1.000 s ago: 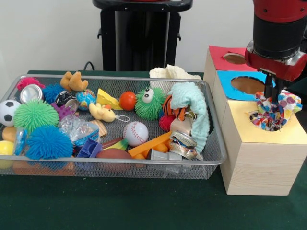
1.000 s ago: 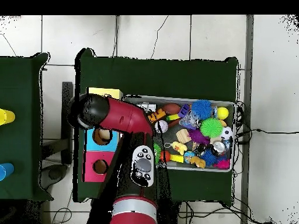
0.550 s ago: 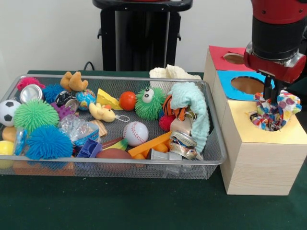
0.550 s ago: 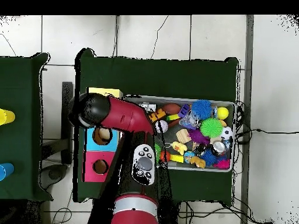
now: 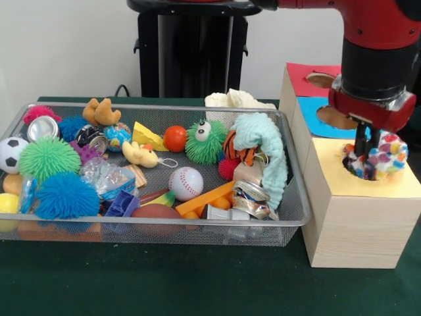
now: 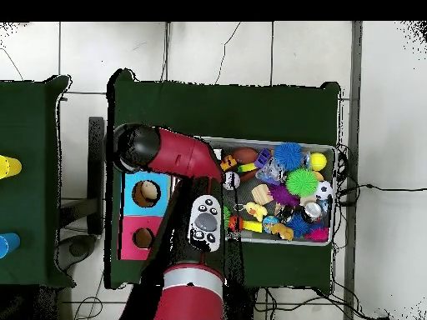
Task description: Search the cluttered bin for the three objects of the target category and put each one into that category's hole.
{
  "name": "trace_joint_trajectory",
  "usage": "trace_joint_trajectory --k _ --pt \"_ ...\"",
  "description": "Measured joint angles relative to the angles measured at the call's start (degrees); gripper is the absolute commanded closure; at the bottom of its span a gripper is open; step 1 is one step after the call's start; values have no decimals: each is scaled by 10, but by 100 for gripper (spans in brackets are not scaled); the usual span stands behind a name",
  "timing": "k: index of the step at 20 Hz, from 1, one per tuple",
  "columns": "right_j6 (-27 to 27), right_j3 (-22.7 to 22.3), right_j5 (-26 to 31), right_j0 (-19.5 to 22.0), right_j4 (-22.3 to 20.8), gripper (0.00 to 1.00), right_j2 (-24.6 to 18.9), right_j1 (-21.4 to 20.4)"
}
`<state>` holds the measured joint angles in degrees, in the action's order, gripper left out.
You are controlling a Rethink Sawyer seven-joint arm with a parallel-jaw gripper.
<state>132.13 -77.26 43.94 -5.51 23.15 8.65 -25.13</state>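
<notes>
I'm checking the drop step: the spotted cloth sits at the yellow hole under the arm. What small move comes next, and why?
Probably push a little lower, then let go. The spotted cloth still bulges above the yellow hole, with the gripper pressed into it, so it isn't fully in yet.

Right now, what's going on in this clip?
The red and black arm's claw is down at the hole in the yellow top of the wooden sorting box, pushing a multicoloured spotted cloth into it; part of the cloth still bunches above the rim. The blue hole and red hole behind look empty. The mesh bin remains crowded with toys, including a light blue cloth draped near its box-side end.
</notes>
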Motion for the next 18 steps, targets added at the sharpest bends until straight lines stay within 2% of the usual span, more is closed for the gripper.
trace_joint_trajectory --k 5,6,12,18 --pt "0 43 -1 -4 -10 100 23 39" --pt "0 64 -1 -11 -11 100 32 56" --pt "0 102 -1 -28 -12 100 56 98" --pt "0 145 35 -39 -12 100 82 127"
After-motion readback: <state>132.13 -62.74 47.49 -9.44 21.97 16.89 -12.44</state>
